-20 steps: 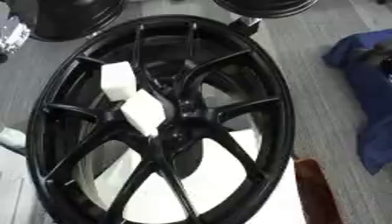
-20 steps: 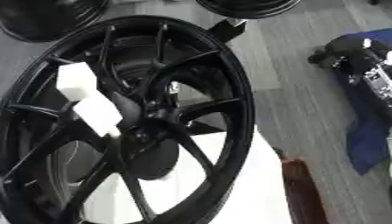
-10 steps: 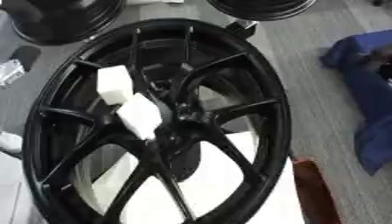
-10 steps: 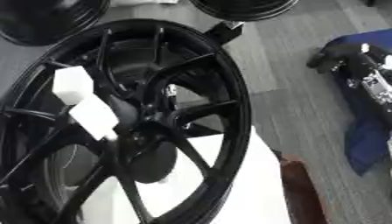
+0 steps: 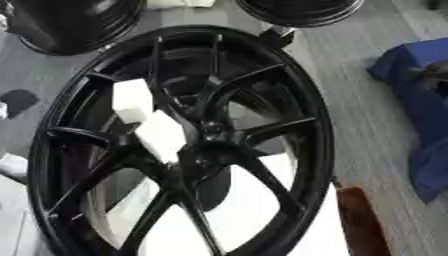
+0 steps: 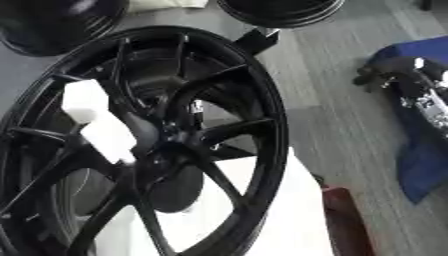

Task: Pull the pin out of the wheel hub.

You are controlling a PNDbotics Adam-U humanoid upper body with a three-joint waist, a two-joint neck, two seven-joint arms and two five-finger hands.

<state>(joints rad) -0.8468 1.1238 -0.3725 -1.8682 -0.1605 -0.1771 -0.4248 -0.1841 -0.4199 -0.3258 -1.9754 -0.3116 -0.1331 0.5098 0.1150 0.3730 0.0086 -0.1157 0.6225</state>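
Observation:
A large black spoked wheel hub (image 5: 289, 150) stands tilted on a white surface (image 6: 262, 210) and fills the middle of both views. Two white blocks (image 5: 144, 117) sit end to end on a spoke left of the hub centre (image 5: 210, 137). A small pale glint (image 6: 197, 106) shows just above the centre; I cannot make out what it is. A black and silver shape at the right edge looks like my right hand (image 6: 411, 92), well apart from the wheel. My left hand shows partly at the left edge of the left eye view.
Two more black wheels lie on the grey floor behind, one far left (image 5: 70, 25) and one at the top centre (image 5: 302, 10). A blue cloth (image 5: 420, 100) lies to the right. A brown-red object (image 5: 363, 220) lies by the white surface's right edge.
The whole picture has shifted a little, so the camera moved. The white blocks stay in the same place on the spoke, and the right hand stays at the right edge.

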